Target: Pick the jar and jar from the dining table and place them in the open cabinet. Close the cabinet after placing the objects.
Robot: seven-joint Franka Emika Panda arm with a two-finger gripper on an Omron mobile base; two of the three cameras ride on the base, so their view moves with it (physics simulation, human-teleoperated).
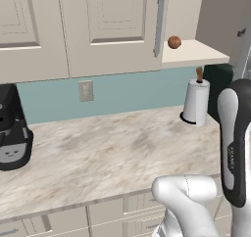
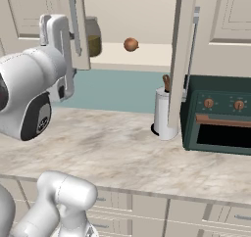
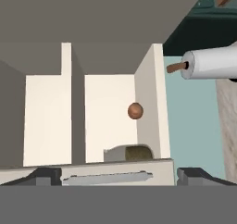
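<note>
The cabinet stands open above the counter, its cream shelf bare at the front. A small rounded jar with olive-green contents stands on the shelf at the left, partly behind the left door's silver handle. In the hand view the jar peeks over that door's edge. My gripper is open, fingertips wide apart on either side of the door edge, holding nothing. The dining table is out of view.
A small orange-brown ball lies on the shelf right of the jar. The right door hangs open. Below it are a paper towel roll, a green toaster oven and the marbled counter. A black coffee machine stands far left.
</note>
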